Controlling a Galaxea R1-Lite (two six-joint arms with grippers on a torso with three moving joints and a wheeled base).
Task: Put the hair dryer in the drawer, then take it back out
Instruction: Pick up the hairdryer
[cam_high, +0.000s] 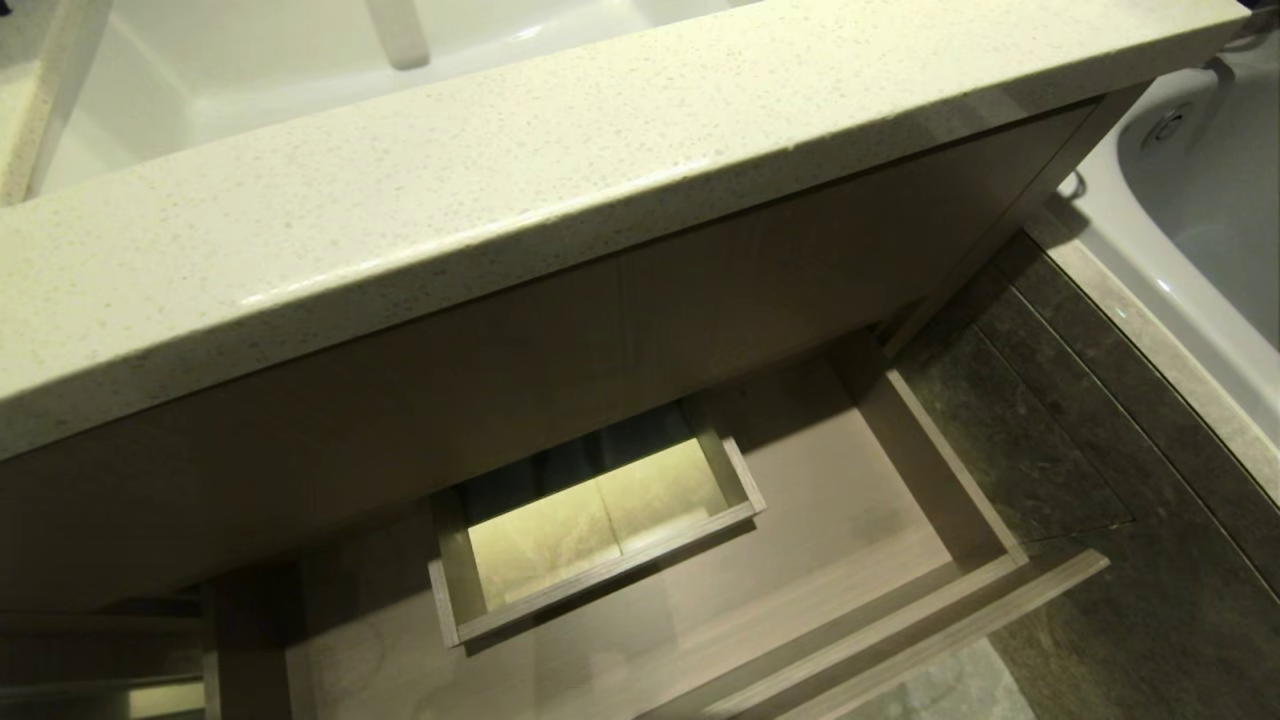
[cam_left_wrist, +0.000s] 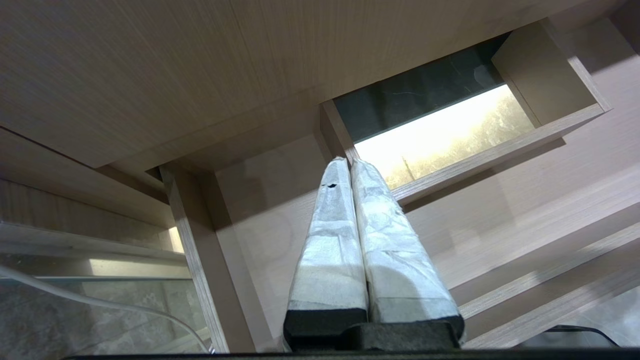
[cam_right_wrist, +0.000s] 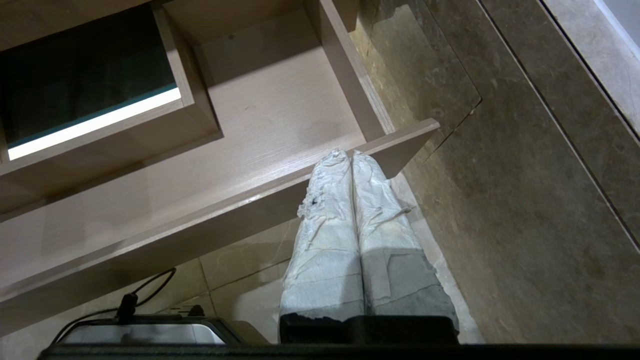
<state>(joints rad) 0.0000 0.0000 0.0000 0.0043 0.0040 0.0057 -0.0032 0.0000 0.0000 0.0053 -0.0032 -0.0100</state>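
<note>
The wide, shallow light-wood drawer (cam_high: 880, 500) is standing open with nothing inside, and the hair dryer is not showing anywhere. Both cloth-wrapped end effectors, left (cam_left_wrist: 348, 161) and right (cam_right_wrist: 345, 154), are hanging clenched and holding nothing (neither is reaching). I think either nothing is done or everything is.

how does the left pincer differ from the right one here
The left pincer hangs over the drawer floor, beside the boxed cutout; the right pincer sits at the drawer's front strip, near its corner, with floor tiles beneath. The left's white wrapping looks smoother, the right's more crumpled. Both are shut, empty and wrapped in white. No hair dryer is in view.
</note>
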